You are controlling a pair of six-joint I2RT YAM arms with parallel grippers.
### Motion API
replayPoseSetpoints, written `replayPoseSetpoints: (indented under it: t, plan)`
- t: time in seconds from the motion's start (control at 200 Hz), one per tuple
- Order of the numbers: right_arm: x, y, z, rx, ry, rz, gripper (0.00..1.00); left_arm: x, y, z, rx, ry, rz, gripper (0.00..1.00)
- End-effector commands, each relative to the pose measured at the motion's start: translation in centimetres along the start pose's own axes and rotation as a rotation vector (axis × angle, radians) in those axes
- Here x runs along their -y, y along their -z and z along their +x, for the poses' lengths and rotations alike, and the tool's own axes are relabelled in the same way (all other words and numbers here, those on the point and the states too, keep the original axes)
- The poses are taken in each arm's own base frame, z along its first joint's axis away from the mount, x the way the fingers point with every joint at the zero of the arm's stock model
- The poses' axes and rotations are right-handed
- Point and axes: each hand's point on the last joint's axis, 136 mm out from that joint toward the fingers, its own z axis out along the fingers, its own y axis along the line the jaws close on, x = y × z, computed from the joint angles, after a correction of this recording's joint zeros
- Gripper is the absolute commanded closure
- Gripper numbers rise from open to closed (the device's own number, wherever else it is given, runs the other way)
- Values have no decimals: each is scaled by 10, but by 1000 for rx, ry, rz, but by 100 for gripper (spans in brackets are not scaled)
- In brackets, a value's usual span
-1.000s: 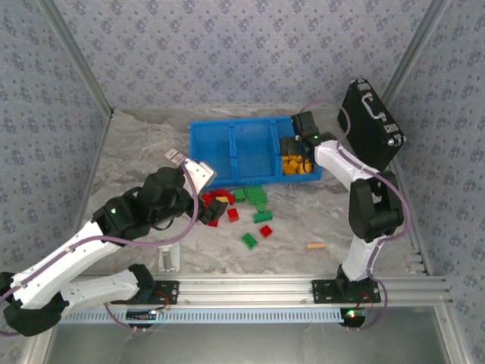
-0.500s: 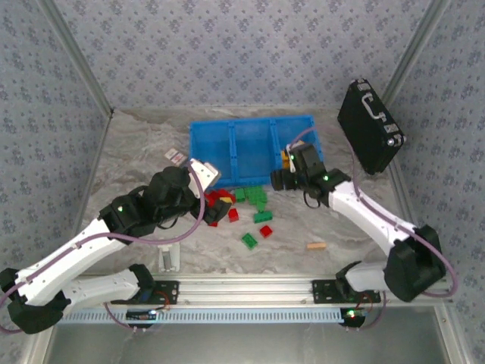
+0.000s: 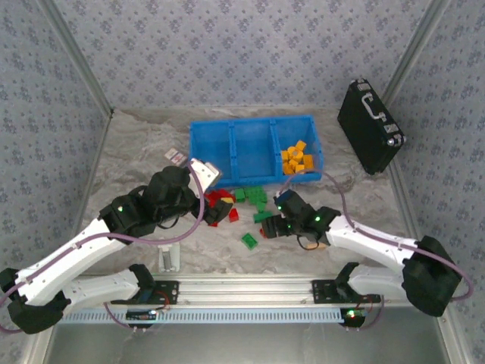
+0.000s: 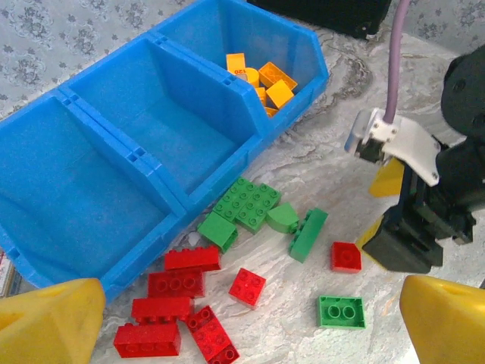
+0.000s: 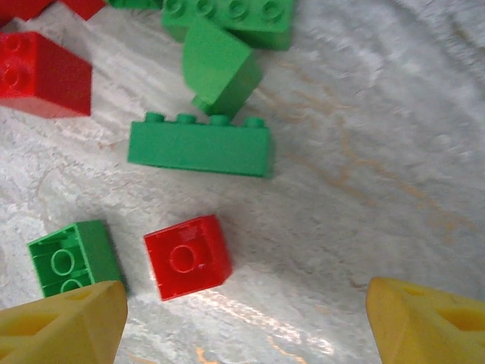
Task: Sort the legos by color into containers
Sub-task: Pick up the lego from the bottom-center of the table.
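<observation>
On the table (image 3: pixel 136 159) near the blue containers (image 3: pixel 212 152), I see my right jaws open above a red lego (image 5: pixel 188 256), my left jaws open above the red cluster (image 4: pixel 161 309).

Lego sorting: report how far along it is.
Done: orange-yellow plastic bricks lie in the right-end bin of the blue plastic three-bin tray. In hand: the open right gripper hangs over a small red plastic brick, holding nothing. Left: the red bricks and green bricks on the table; two bins are empty.
</observation>
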Motion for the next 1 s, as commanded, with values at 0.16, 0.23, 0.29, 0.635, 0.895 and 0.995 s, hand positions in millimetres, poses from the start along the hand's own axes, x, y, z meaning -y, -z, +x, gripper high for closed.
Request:
replayPoseSetpoints:
  t: [0.16,0.23,0.29,0.635,0.895,0.995]
  plan:
    - [-12,-33,7,-68,49,57,17,4,12,-16,47,42,30,0]
    - [-14,-38,4,-73,64,72,18,4,15,-15,48,45,29,0]
    - [-15,-42,1,-77,76,88,19,3,18,-14,47,45,28,0]
    - [-23,-64,-3,-123,120,114,26,-1,23,-7,46,39,13,0]
    - [-24,-72,7,-168,160,135,37,-4,27,-4,50,35,-1,0]
    - [-21,-67,9,-173,164,146,38,-4,26,-4,49,31,-2,0]
